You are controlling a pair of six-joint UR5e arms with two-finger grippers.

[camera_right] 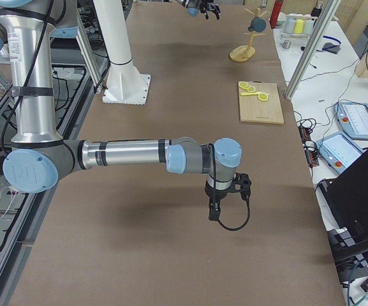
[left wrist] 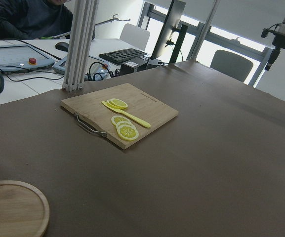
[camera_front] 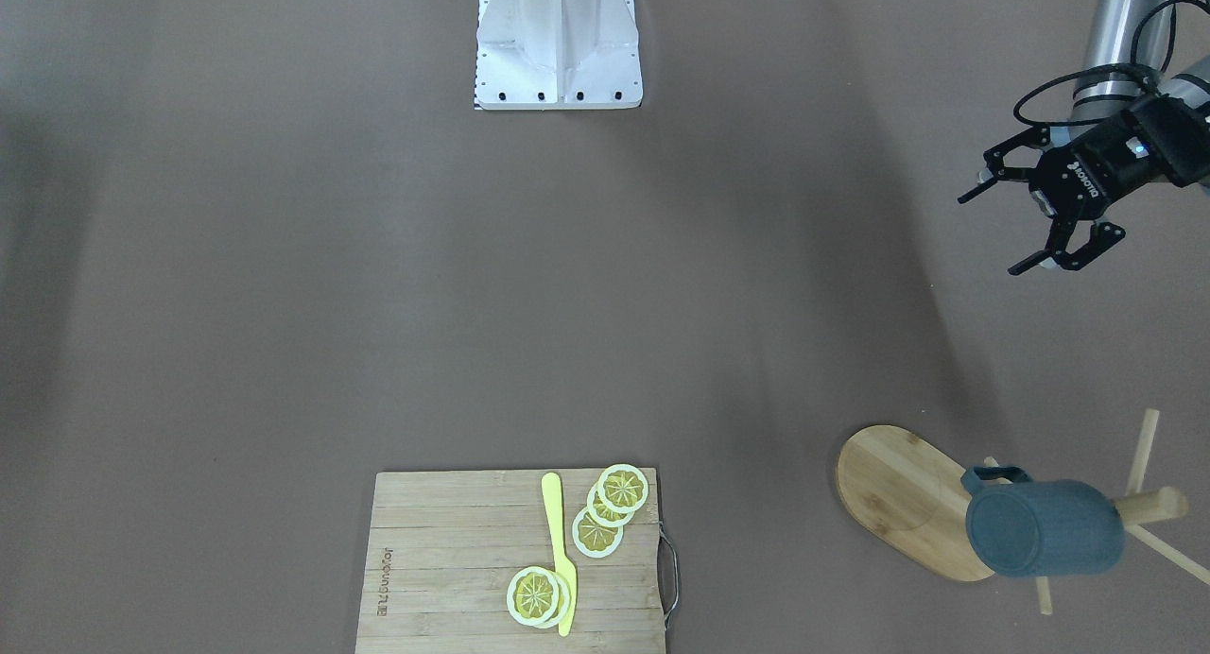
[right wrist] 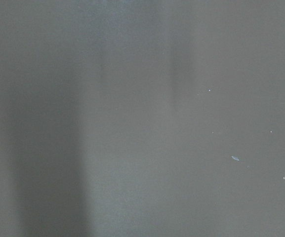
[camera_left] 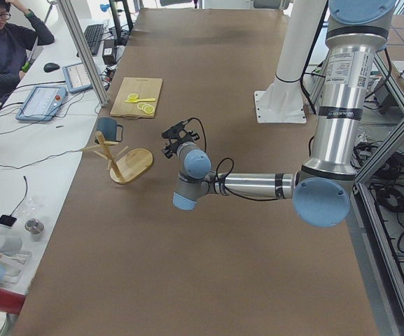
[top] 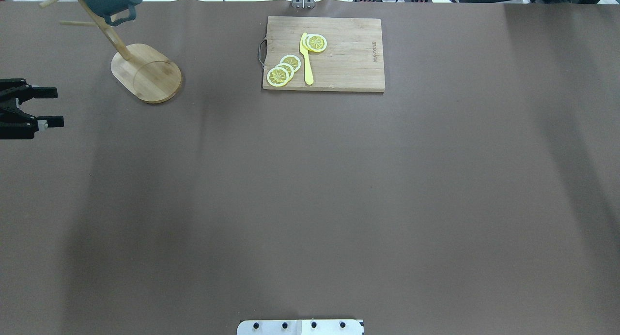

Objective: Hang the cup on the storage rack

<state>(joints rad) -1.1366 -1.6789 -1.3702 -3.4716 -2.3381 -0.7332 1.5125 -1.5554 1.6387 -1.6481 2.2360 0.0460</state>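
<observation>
The cup (camera_front: 1045, 526) is sitting high on the storage rack (camera_front: 898, 493), which is standing at the far edge of the table (camera_front: 284, 304) on the robot's left side. The mug's long axis is running outward from the post (camera_front: 1155, 506), its mouth end lying close against the post and its closed bottom facing away, toward the middle of the table. Its loop handle (camera_front: 993, 474) is pointing toward the robot's side and is showing no peg through it; what is carrying the mug is hidden behind its body, and its inside is out of sight.

The left gripper (camera_front: 993, 235) is hanging over the table, well apart from the rack on the robot's side, its jaws spread wide and holding nothing. The right gripper (camera_right: 217, 210) is pointing down over bare table at the opposite end; whether its jaws are spread or together cannot be told.

Farther along the same edge, a cutting board (camera_front: 444, 559) is carrying five lemon slices (camera_front: 610, 507), three overlapping near its metal handle and two overlapping farther in. A yellow knife (camera_front: 560, 550) is lying across the slats, its blade touching the pair.
</observation>
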